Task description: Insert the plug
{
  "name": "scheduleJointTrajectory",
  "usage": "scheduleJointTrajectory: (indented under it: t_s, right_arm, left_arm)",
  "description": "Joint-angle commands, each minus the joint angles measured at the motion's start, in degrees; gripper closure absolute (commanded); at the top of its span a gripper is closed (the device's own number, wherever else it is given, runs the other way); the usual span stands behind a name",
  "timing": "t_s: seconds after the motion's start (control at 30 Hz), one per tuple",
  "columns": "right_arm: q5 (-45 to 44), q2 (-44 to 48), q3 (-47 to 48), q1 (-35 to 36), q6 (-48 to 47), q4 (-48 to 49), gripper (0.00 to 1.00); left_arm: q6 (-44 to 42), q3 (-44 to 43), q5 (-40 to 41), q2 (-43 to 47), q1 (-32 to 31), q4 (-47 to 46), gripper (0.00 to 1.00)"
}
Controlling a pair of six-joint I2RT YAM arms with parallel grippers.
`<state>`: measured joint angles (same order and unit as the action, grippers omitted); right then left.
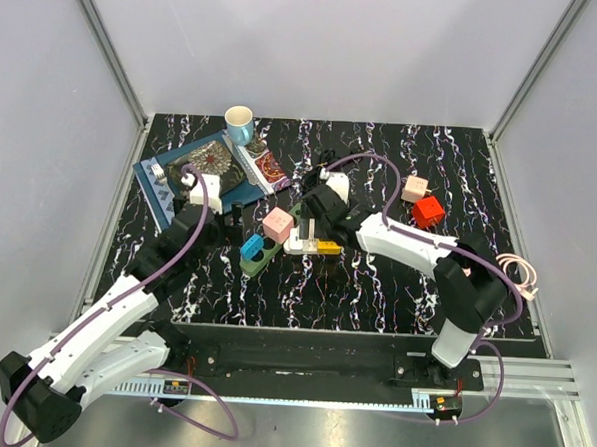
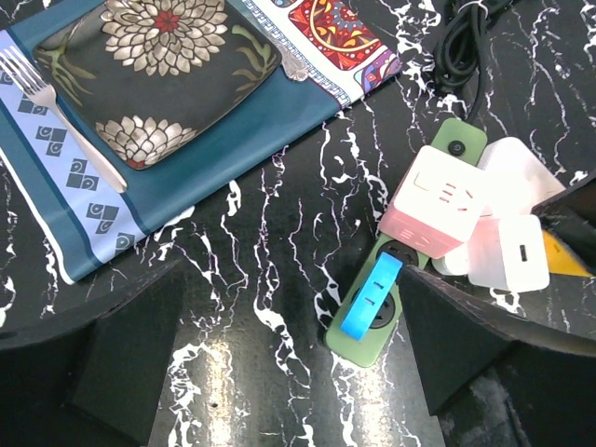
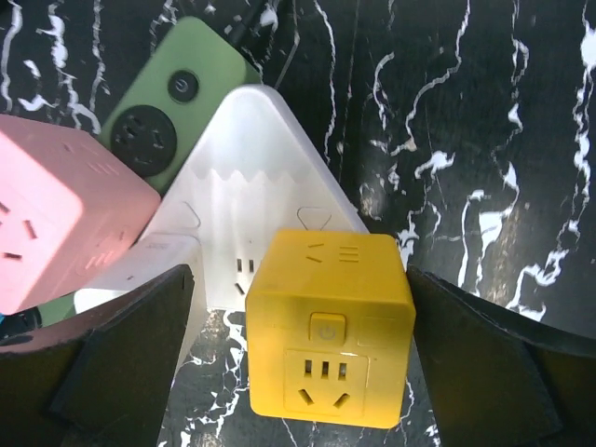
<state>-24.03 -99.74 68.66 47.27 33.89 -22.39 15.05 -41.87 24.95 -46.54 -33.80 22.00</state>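
Left pincer [image 2: 293, 346]: jaws fully spread, holding nothing, poised over the near end of the green power strip [image 2: 458, 140], which lies slantwise on the desk [image 2: 279, 233]. A blue plug [image 2: 371, 298] and, beyond it, a pink cube [image 2: 433, 205] sit on the strip and hide its middle sockets. Right pincer [image 3: 303, 372]: jaws likewise wide, gripping nothing. The yellow cube adapter [image 3: 326, 335] lies directly between its fingers, socket face up, clear of the left finger; contact with the right finger cannot be determined. The cube rests against a white triangular adapter [image 3: 256, 158] just beside the strip. The cube's underside is not visible, and both pincers' fingers are cut off by the frame edges. Farther back stand a red cube [image 1: 427, 211], a placemat [image 2: 242, 130] bearing a flowered plate [image 2: 158, 74] and fork [image 2: 56, 102], and a cup [image 1: 240, 123].
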Motion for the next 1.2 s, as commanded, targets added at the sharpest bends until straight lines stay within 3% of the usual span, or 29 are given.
scheduleJointTrajectory:
  t_s: [0.0,0.23,0.37,0.43,0.73,0.83,0.97,1.17]
  right_arm:
    - [5.56,2.44,4.37,-0.59,-8.31,2.36,0.0]
    - [8.57,9.48,5.87,-5.95,-6.03,-15.19,0.0]
    - [6.28,12.55,4.65,-14.29,-3.48,-21.54,0.0]
    - [5.84,13.43,3.59,-21.66,-1.55,-23.48,0.0]
    - [2.59,16.68,-5.55,-54.86,1.97,-21.12,0.0]
    - [2.32,17.22,-7.23,-62.96,2.32,-18.13,0.0]
    - [8.01,13.89,-7.23,-70.79,-0.39,-14.35,0.0]
    - [16.89,5.18,-7.05,-74.95,-6.46,-11.45,0.0]
  left_arm:
    - [-5.19,-0.4,0.54,0.4,0.58,-4.51,0.01]
    - [-10.39,-1.38,1.24,2.15,0.84,-5.21,0.01]
    - [-11.0,0.38,1.77,4.88,0.84,-6.35,0.01]
    - [-11.36,0.82,2.64,6.28,0.84,-6.09,0.01]
    - [-12.85,2.49,6.34,10.15,-0.91,-7.06,0.01]
    - [-13.2,2.93,5.99,11.03,-1.7,-7.58,0.01]
    - [-13.73,3.19,6.16,11.48,-2.15,-7.67,0.01]
    - [-13.99,3.2,6.78,11.65,-2.15,-7.59,0.01]
